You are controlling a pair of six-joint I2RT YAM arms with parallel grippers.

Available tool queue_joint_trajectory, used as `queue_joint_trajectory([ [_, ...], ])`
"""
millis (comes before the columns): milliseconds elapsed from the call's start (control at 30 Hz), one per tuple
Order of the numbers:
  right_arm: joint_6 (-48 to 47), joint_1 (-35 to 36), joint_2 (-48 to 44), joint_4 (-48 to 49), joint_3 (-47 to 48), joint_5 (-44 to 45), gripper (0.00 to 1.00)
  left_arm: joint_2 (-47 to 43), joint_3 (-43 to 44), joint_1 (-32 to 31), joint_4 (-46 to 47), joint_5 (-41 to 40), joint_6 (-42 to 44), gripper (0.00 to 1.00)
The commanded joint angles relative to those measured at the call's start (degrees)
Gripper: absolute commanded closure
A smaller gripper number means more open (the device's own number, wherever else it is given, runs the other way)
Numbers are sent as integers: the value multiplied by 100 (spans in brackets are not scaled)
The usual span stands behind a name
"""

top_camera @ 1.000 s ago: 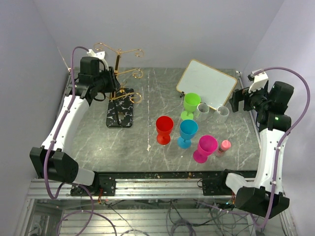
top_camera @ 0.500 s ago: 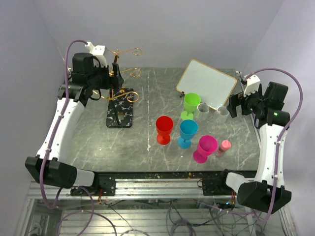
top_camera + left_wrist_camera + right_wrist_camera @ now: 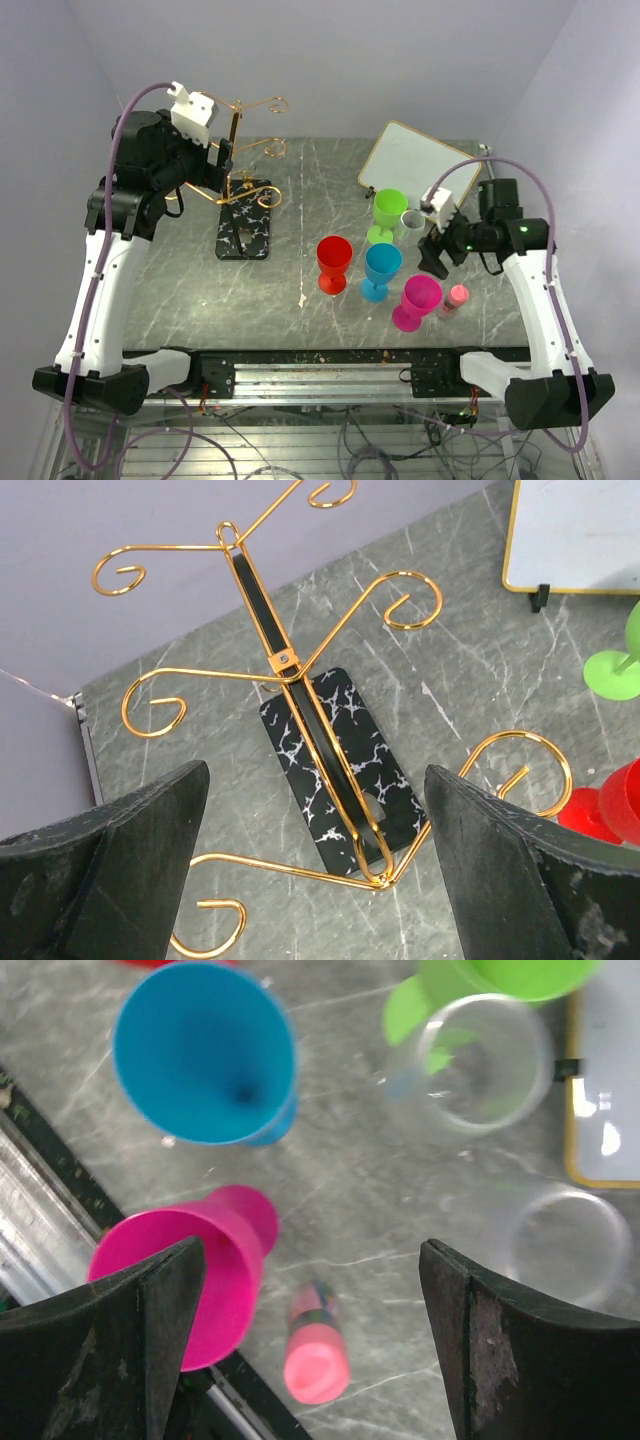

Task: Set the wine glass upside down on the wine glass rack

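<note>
The gold wine glass rack [image 3: 243,140] stands at the back left on its black base [image 3: 245,232] with white marks. No glass hangs on it. Four plastic wine glasses stand upright mid-table: red [image 3: 334,263], blue [image 3: 381,270], green [image 3: 389,212] and magenta [image 3: 417,300]. My left gripper [image 3: 222,158] hovers open just left of the rack's post; in its wrist view the rack [image 3: 300,695] lies below the open jaws [image 3: 315,870]. My right gripper [image 3: 437,258] hangs open above the magenta glass [image 3: 185,1280], with nothing between its fingers [image 3: 160,1350].
Two clear cups [image 3: 480,1060] [image 3: 565,1240] stand right of the green glass. A small pink bottle [image 3: 315,1345] stands beside the magenta glass, near the front rail. A gold-framed whiteboard [image 3: 415,168] leans at the back right. Walls close in on both sides.
My left gripper has lifted away from the rack's post and opened wide. My right arm has swung in from the right edge to above the magenta glass and pink bottle.
</note>
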Motion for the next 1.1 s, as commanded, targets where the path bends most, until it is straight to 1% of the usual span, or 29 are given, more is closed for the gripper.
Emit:
queue_joint_trajectory([
  [0,107,728,0,-167,-392,682,16,119,83,15,-122,-124,241,1],
  [67,98,868,74,-200,-468,842,23,120,36,15,-117,-121,261,1],
  [333,63,1035,51,-288,-705,1052,34,41,-136,15,-45,-363,356,1],
  [533,63,1082,39,-261,-947,1129,50,32,-142,15,-24,-473,414,1],
  [667,63,1094,58,-249,-1018,1161,59,37,-120,20,-33,-475,429,1],
  [733,47,1101,80,-231,-1050,1163,66,34,-131,15,-33,-490,452,1],
  [800,6,1109,88,-245,-1024,1122,77,34,-123,15,-33,-527,486,1],
  [833,-20,1110,91,-281,-972,1088,84,35,-118,15,-38,-549,502,1],
  [933,-113,1103,64,-406,-695,1053,98,40,-90,15,-53,-629,568,1],
  [967,-144,1106,43,-459,-575,1081,100,50,-75,15,-70,-638,607,0],
  [1067,-183,1097,-166,-628,-207,1323,100,95,4,15,-115,-631,677,1],
])
